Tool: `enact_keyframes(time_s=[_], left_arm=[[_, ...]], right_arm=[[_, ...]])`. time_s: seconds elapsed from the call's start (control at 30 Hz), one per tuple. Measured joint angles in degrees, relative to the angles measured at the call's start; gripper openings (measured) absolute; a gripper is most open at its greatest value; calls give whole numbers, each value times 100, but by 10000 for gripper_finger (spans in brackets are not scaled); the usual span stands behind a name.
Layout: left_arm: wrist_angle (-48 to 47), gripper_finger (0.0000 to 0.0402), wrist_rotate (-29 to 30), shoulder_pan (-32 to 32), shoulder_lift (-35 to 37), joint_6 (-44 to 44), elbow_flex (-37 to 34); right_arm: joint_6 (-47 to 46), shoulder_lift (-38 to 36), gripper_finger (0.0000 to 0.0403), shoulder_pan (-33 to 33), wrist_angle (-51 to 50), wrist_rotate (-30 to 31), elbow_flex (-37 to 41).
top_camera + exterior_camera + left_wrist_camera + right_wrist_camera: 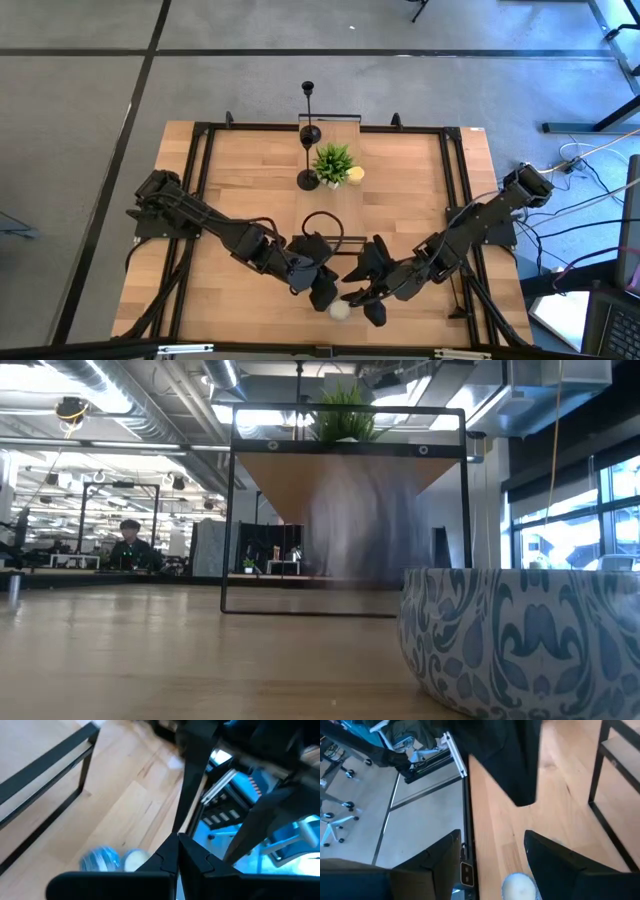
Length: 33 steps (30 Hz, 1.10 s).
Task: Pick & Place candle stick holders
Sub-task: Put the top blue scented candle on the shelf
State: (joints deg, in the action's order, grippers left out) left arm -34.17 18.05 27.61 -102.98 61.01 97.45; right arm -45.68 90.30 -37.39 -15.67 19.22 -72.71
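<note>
Nearby, at the counter's (250, 180) front edge, the left gripper (325, 295) is clenched empty; the right gripper's (362, 300) jaws are part open and empty, high above a white candle (340, 310). Farther back, candle stick holders (309, 135) stand beside a potted plant (333, 160).

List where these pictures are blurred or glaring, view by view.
High view: sharp, evenly lit; the plant and candle holders read clearly. Low view: the patterned bowl up close looks soft, the shelf panel behind is smeared, and the windows at the right glare. Left wrist view: motion blur throughout; the white candle is a smudge. Right wrist view: the fingers are soft.
</note>
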Motion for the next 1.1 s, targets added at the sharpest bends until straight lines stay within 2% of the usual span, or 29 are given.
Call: enact_keyframes(time_s=[0.87,1.1], left_arm=[[-82,2,33,139,0,57,-4],[-82,2,-22,218,0,29,-4]], right_arm=[[-48,0,223,-17,-96,-146,0],[-452,0,223,-156,-548,-152,0]])
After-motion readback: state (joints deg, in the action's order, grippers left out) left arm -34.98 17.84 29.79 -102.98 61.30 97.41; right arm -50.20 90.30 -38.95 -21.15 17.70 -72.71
